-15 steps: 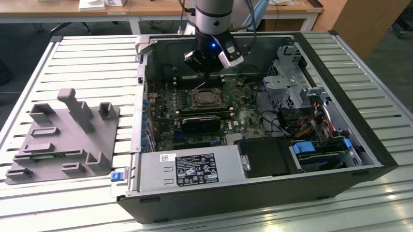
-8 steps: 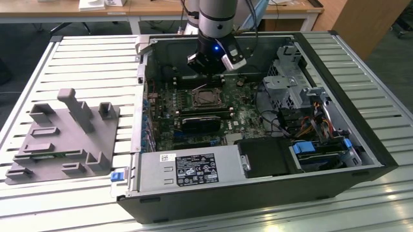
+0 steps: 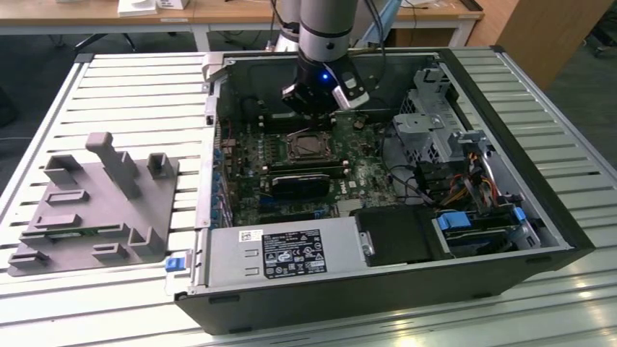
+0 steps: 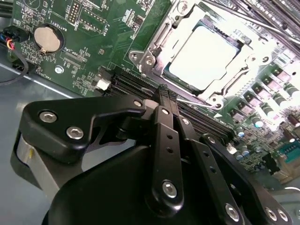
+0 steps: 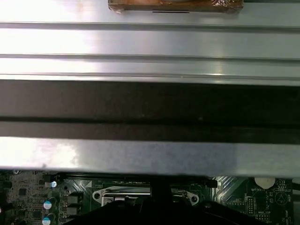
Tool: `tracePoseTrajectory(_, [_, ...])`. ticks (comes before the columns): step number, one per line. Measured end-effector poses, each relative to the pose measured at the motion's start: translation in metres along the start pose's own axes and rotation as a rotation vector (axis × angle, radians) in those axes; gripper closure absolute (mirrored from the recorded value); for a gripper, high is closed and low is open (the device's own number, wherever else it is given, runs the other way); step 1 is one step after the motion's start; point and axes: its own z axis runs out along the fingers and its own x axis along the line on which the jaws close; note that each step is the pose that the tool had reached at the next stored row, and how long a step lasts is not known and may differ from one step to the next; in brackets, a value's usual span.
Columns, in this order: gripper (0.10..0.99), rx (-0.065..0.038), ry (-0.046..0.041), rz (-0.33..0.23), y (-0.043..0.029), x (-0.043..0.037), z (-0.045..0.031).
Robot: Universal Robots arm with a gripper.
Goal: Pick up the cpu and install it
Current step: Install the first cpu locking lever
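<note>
Open case (image 3: 540,238) on slatted table (image 3: 126,101). Arm inside, gripper (image 3: 313,108) low over the board (image 4: 93,42), just beside the socket (image 3: 311,147).

Cpu (image 4: 206,58) lies flat in the socket frame, silver top showing, rim square to the frame as far as can be seen. Frame bracket looks closed over the chip.

Gripper fingers (image 4: 165,122) appear pressed together with nothing between them, tips just short of the socket edge.

Judgement: placement looks done; step in hand is the seating or release stage. Anything further calls for keeping clear of the memory slots (image 4: 140,86) alongside and not nudging the chip.
</note>
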Motion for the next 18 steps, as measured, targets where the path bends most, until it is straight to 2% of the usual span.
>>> tracePoseTrajectory(10, [0.980, 0.000, 0.0001, 0.000, 0.0001, -0.0037, 0.0110])
tracePoseTrajectory(16, [0.980, 0.001, 0.0000, 0.000, 0.0000, -0.0039, 0.0117])
tracePoseTrajectory(18, [0.980, 0.005, 0.0000, 0.000, 0.0001, -0.0039, 0.0117])
